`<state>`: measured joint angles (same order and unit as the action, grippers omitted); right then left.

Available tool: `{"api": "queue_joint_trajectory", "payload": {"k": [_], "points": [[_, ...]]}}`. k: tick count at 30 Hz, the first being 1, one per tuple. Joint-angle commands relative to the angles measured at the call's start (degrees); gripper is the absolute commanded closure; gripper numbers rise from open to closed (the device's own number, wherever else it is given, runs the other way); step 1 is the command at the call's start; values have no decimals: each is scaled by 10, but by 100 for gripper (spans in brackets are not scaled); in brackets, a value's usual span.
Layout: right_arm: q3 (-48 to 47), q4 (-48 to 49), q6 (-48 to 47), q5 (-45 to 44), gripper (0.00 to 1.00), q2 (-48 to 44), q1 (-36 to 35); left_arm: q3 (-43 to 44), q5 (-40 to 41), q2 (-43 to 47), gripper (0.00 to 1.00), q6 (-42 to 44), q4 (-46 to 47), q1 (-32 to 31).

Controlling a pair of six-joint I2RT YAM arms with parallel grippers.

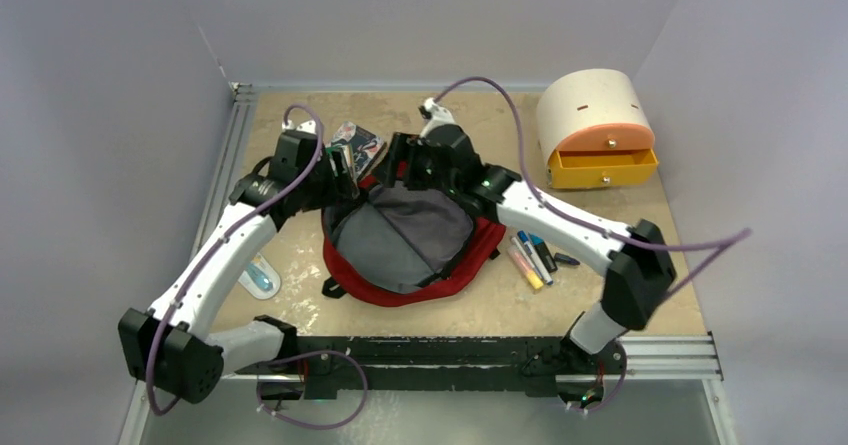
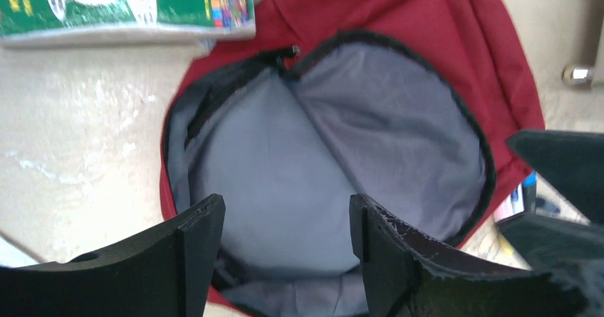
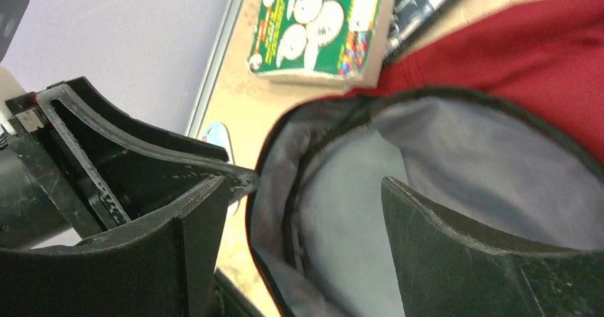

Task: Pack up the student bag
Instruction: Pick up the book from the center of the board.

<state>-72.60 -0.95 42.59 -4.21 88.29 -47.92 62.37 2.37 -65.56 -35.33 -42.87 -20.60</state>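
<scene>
The student bag lies flat mid-table, dark red, its zip undone and the grey lining showing with nothing visible inside. My left gripper hovers over the bag's far left rim, open. In the left wrist view its fingers frame bare lining. My right gripper hangs close beside it over the far rim, also open. In the right wrist view it straddles the bag's black-zipped edge without touching.
A green book and a darker book lie just beyond the bag. Several markers lie right of it. A cream-and-orange drawer box stands at the back right with its drawer open. A small white-and-blue item rests left.
</scene>
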Motion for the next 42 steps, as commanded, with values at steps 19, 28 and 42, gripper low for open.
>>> {"api": "queue_joint_trajectory", "payload": {"k": [19,28,42], "points": [[-369,72,-63,179,23,396,74,70,-110,-239,44,21,182,313],[-431,100,-70,206,24,464,74,73,-103,-295,54,31,194,326],[-505,106,-53,210,22,560,74,39,-95,-329,61,27,189,330]]}}
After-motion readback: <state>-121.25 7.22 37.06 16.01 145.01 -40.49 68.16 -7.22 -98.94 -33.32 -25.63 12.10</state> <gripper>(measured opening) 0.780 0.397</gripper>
